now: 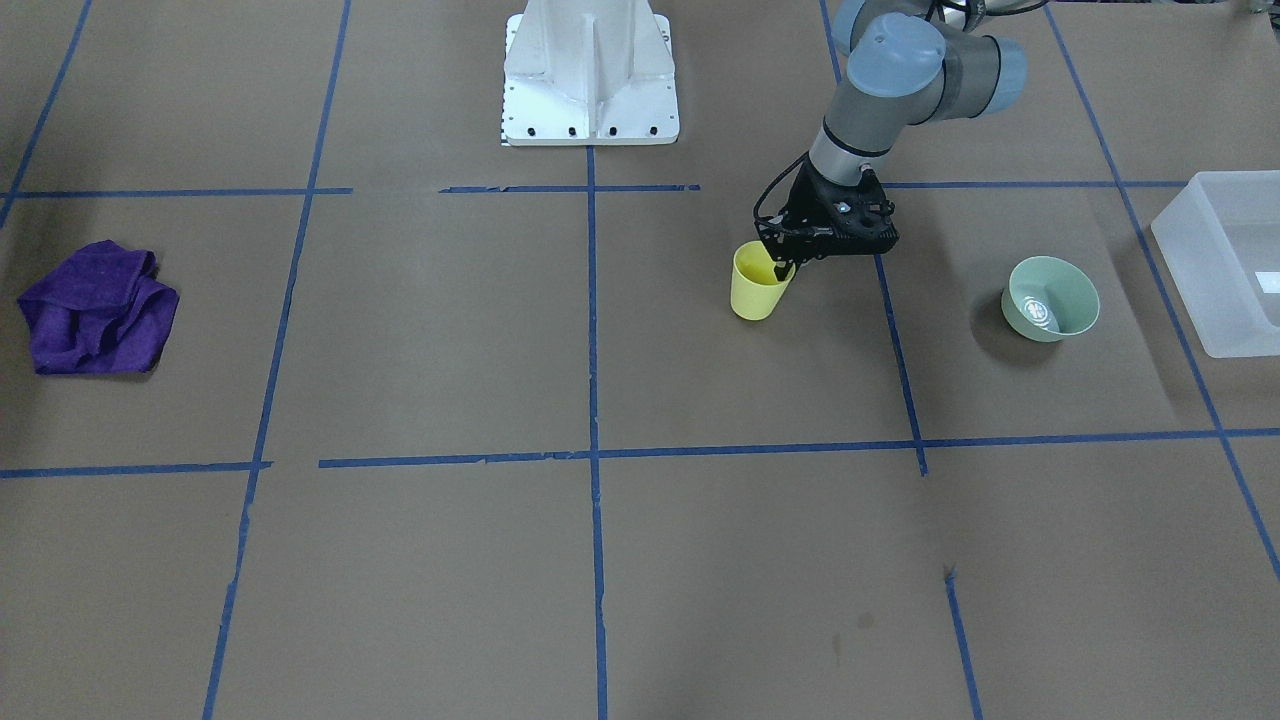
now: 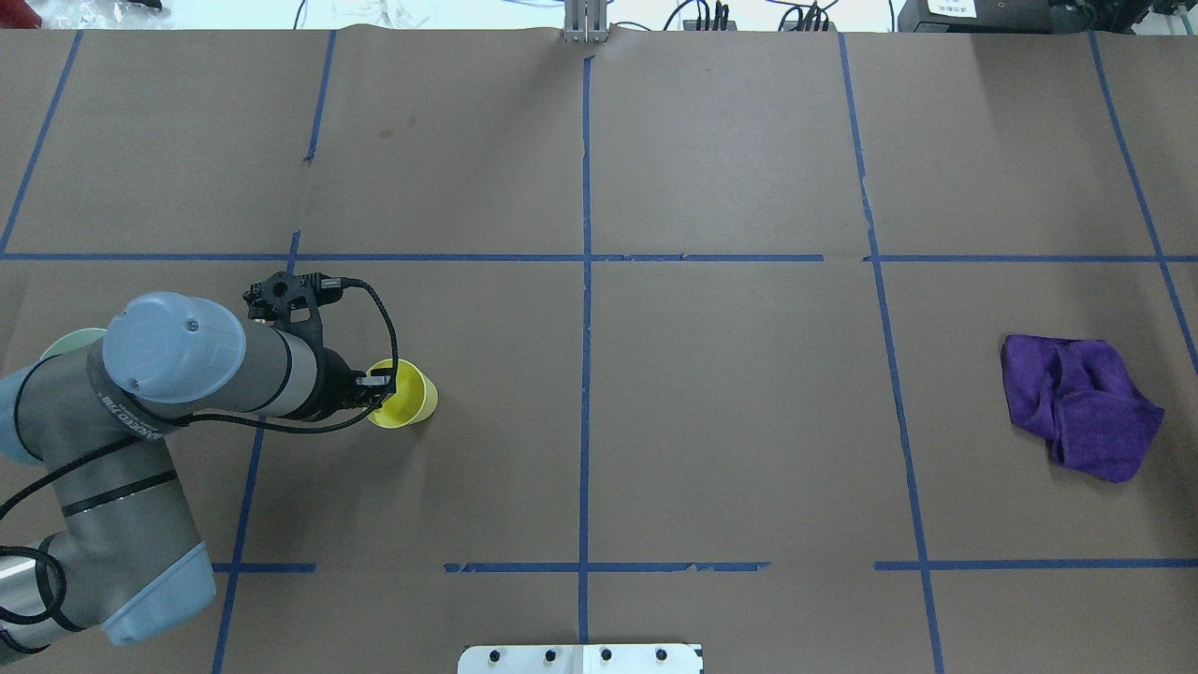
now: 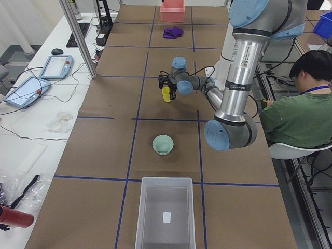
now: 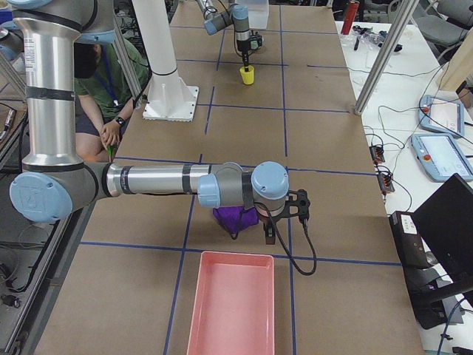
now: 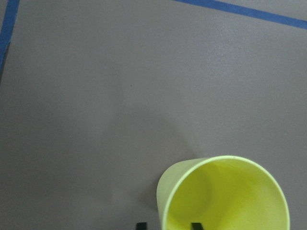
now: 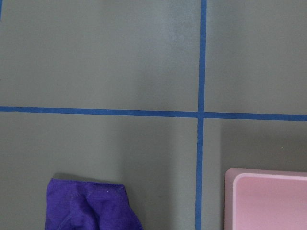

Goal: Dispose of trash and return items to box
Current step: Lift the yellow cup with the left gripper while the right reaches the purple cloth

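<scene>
Yellow cup (image 1: 757, 288): plastic, tapered, mouth up on the brown paper. It stands in the robot's left half of the table, well apart from the bowl and the box.
Left gripper (image 1: 785, 268): points down at the cup's rim. Its fingers (image 5: 196, 225) are nearly closed, one inside the mouth and one outside the wall. They straddle the wall, and are closing on it.
Mint-green bowl (image 1: 1050, 298): upright on the paper between the cup and the box, touching neither. Something pale lies in its bottom, too small to identify.
Box (image 1: 1235, 325): frosted white plastic, straight walls, at the table's end on the robot's left. Neither the cup nor the bowl is in it.
Right gripper (image 4: 271, 231): hangs above the purple cloth at the opposite end. Only the side view shows it, and the fingers are spread.
Purple cloth (image 1: 95, 308): crumpled on the paper, near the pink tray and apart from it.
Pink tray (image 4: 233, 303): shallow, rectangular, at the table's end on the robot's right.
Table (image 1: 450, 330): covered in brown paper, with a grid of blue tape.
</scene>
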Tool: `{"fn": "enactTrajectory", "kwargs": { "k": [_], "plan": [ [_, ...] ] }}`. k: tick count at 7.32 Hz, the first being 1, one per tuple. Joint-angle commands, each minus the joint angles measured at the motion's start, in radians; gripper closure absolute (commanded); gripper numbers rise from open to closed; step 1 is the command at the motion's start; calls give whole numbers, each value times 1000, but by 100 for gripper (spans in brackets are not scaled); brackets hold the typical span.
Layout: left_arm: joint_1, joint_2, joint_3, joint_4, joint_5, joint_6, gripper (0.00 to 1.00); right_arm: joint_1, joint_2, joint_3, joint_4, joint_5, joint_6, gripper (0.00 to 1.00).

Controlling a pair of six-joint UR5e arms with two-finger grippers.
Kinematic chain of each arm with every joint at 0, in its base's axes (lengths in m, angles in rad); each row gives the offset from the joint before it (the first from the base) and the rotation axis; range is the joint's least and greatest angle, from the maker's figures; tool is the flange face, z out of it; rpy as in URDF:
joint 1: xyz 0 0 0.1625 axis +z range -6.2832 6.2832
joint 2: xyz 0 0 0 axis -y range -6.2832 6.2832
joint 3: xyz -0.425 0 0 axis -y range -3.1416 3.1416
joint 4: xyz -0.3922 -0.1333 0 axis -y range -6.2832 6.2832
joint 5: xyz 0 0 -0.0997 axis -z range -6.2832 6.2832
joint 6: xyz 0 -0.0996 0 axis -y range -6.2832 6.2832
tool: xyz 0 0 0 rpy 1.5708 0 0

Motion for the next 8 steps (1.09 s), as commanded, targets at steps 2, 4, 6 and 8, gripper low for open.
{"fn": "enactTrajectory", "kwargs": {
  "k": [2,4,6,8],
  "plan": [
    [-170,-78,-109,257,-91,13,100,-135,0,76,31,-15,209,0],
    [-224,-172,-157,446,-94,77,100,-301,-12,76,262,-122,502,0],
    [-311,-176,-197,518,-96,175,100,-471,-131,68,544,-244,706,0],
    [-425,-179,-197,566,-99,360,100,-582,-173,44,631,-302,778,0]
  ]
}}
